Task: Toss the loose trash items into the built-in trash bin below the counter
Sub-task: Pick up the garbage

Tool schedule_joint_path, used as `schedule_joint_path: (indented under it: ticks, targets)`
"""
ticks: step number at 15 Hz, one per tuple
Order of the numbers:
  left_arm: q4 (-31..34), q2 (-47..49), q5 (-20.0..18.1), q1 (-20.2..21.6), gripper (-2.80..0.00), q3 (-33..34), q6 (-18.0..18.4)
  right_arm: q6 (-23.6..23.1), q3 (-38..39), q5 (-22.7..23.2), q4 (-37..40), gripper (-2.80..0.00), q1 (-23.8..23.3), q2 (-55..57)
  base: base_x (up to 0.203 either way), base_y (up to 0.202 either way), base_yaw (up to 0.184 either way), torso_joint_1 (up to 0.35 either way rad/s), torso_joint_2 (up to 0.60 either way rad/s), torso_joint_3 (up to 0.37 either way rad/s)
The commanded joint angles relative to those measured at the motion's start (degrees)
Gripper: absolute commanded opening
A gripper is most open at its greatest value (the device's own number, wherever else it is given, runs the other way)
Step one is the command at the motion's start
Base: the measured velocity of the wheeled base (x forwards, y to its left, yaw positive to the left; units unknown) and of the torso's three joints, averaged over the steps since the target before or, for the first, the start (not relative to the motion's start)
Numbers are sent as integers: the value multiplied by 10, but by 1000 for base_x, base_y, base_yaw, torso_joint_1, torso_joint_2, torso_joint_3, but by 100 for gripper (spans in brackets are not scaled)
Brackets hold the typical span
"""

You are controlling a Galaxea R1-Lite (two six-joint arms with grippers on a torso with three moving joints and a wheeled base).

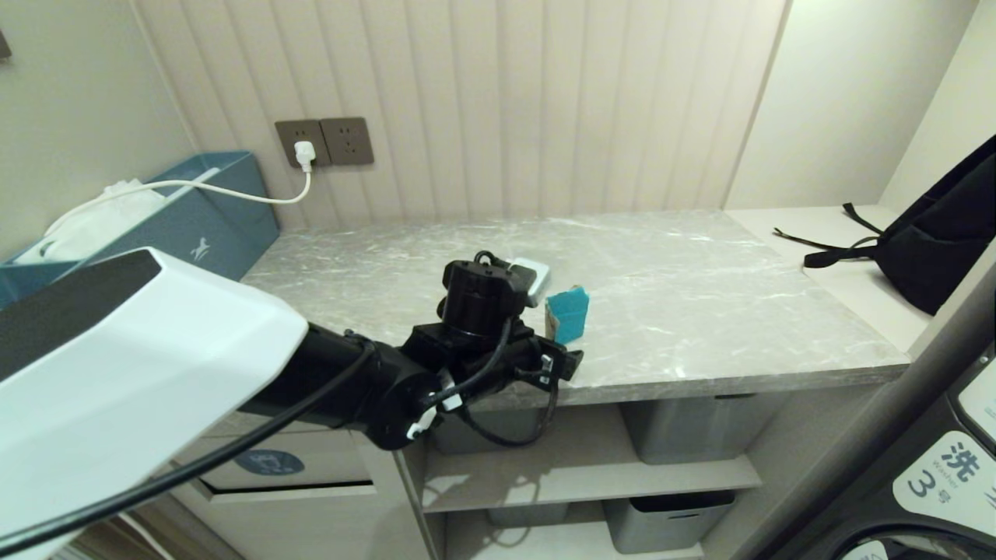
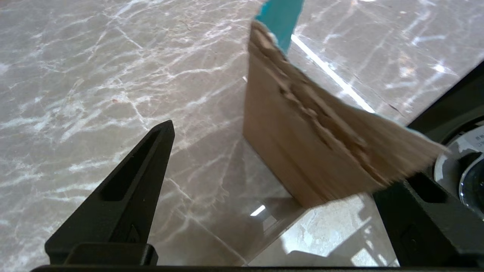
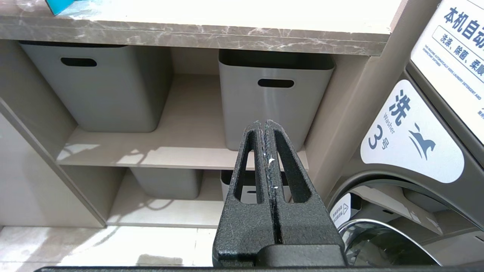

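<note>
Fingers of our left end effector (image 2: 272,196) stand wide apart over the tabletop (image 2: 94,75), holding nothing, with the folded teal-and-brown cardboard piece (image 2: 302,132) rising between them, close against one finger and clear of the other. The card stands on its edge near the front edge of the tabletop, teal face toward us, brown torn face to the left. We judge it light, thin and springy, apt to tip or skid on the polished stone if nudged, so the place to take hold is across its two flat faces, low on the upright panel. Just beyond the end effector shows a pale rounded part of its own wrist. Farther off to its left sits the large blue-grey box (image 1: 187,222) with white material and a white cable (image 1: 233,190) in it. Below and to its left is the built-in trash bin (image 1: 268,463), flap with blue sticker; its contents are not visible. Our right end effector (image 3: 269,151) hangs parked with fingers pressed together before the grey storage bins (image 3: 276,94), whose insides we cannot see.
</note>
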Motion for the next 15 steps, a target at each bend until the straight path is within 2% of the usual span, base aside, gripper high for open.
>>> schedule_joint_path:
  ticks: [1,15]
  targets:
    - [-3,16,1,1,-280,-18,0,0,0,0,0,-280,0,-1,0,0,0,0,0,0]
    - [-3,22,0,0,-280,-38,-3,0,0,0,0,-280,0,-1,0,0,0,0,0,0]
